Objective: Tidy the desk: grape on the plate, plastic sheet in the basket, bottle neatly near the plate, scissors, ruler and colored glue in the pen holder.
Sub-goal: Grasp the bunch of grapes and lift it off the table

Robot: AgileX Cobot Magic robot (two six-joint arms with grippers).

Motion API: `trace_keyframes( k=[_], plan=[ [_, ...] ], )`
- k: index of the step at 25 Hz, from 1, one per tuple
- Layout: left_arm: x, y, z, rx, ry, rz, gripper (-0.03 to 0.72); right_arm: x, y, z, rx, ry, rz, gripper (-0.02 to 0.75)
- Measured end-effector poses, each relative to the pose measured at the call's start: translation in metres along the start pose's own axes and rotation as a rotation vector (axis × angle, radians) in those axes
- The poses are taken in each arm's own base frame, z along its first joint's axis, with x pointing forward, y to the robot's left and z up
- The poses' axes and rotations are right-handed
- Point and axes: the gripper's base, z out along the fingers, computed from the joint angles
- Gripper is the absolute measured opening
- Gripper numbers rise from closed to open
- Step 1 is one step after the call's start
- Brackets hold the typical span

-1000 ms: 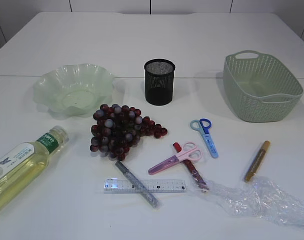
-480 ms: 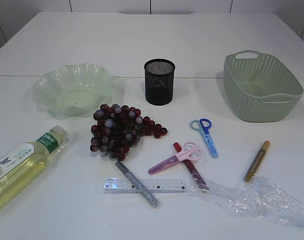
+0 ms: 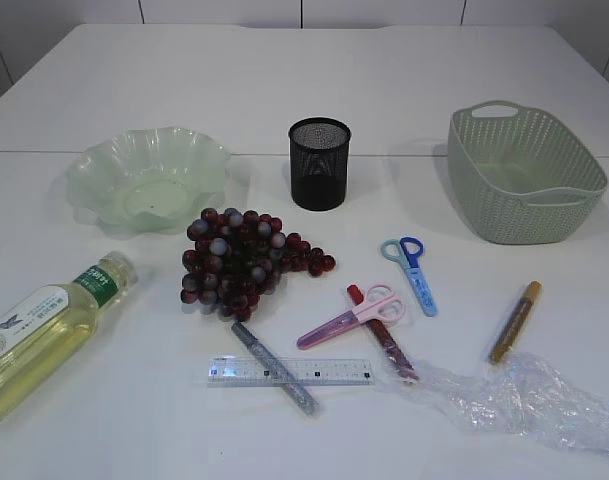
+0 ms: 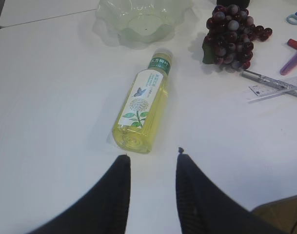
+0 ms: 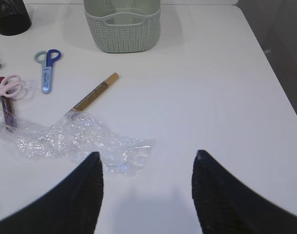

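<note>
The grape bunch (image 3: 242,262) lies just in front of the wavy green plate (image 3: 94,165). A bottle (image 3: 44,335) of yellow liquid lies on its side at the left. My left gripper (image 4: 152,155) hovers open just in front of the base of the bottle (image 4: 143,109). The ruler (image 3: 324,372), a grey glue pen (image 3: 259,350), pink scissors (image 3: 349,318), a red glue pen (image 3: 389,345), blue scissors (image 3: 414,270) and a gold glue pen (image 3: 514,320) lie scattered. My right gripper (image 5: 147,156) is open beside the crumpled plastic sheet (image 5: 75,141). Neither gripper shows in the exterior view.
The black mesh pen holder (image 3: 319,163) stands upright at centre back. The green woven basket (image 3: 504,205) sits at the back right. The table's right edge (image 5: 265,53) runs close to my right gripper.
</note>
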Motion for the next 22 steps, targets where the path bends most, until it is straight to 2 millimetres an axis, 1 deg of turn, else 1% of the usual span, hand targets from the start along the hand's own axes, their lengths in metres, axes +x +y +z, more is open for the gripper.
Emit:
trace_keyframes(
  k=[22],
  plan=[
    [-0.0002,-0.0017,0.0,0.018,-0.002,-0.009,0.235,0.0,0.0,0.0,0.0,0.0,0.0,0.439]
  ],
)
